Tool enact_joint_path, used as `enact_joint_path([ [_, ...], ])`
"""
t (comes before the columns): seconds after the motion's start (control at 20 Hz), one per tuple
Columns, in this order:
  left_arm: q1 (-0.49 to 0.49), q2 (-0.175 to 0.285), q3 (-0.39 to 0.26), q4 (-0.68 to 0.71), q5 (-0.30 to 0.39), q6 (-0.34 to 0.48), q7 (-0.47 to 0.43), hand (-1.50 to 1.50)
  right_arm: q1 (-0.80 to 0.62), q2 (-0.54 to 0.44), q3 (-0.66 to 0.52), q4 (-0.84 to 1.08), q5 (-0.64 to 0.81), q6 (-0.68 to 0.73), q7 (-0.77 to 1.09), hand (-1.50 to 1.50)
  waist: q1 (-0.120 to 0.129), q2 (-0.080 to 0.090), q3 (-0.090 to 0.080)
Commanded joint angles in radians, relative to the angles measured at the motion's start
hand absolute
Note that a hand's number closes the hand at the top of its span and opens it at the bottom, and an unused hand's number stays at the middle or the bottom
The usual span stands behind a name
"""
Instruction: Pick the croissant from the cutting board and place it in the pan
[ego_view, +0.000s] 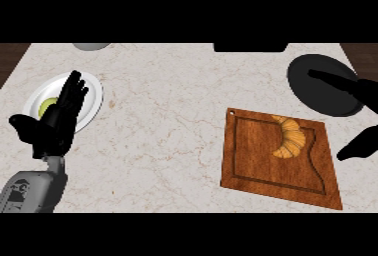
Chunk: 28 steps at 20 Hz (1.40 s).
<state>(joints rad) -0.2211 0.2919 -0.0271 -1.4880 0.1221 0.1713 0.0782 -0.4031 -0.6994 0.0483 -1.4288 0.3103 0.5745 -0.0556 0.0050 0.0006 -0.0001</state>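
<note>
Two black hands we saw, both spread open: the left hand (55, 120) upright over a white plate (97, 97), the right hand (359, 145) beside the round black pan (314, 95). The curved golden croissant (289, 137) lay on the grooved wooden cutting board (255, 165), on the marbled counter (170, 100).

Kitchen setting, seen steeply from above. Pale, marble-veined counter (170, 100) carrying food-preparation ware: wooden cutting board (258, 165) with grooved border and a golden croissant (289, 137) lying on it, round black pan (325, 104) at far right, white plate (93, 100) at left holding a yellow-green piece of food (48, 106).
</note>
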Motion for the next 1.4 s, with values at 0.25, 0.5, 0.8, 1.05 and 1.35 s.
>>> enact_joint_path([
  [0.25,-0.004,-0.017,0.046,0.057,-0.014,-0.05,-0.055,0.0,-0.082,0.091,0.049,0.151,0.133,0.055,-0.049,-1.5,0.003,0.001,0.0],
  [0.5,-0.113,-0.017,0.082,0.13,-0.023,-0.05,-0.022,0.0,-0.055,0.049,0.046,0.21,0.212,0.043,-0.209,-1.5,-0.001,0.003,0.0],
  [0.8,0.017,-0.077,0.044,0.048,-0.071,-0.038,-0.058,0.0,-0.046,0.117,0.06,0.142,0.29,0.059,-0.132,-1.5,-0.001,0.0,0.0],
  [1.05,0.028,-0.043,0.064,-0.029,-0.05,-0.06,0.024,0.0,0.027,0.086,0.102,0.079,0.388,0.036,-0.088,-1.5,-0.005,-0.003,0.0],
  [1.35,0.009,-0.077,0.076,-0.005,-0.064,-0.061,-0.005,0.0,-0.083,0.171,0.122,0.207,0.493,0.05,-0.061,-1.5,0.0,0.0,0.0],
])
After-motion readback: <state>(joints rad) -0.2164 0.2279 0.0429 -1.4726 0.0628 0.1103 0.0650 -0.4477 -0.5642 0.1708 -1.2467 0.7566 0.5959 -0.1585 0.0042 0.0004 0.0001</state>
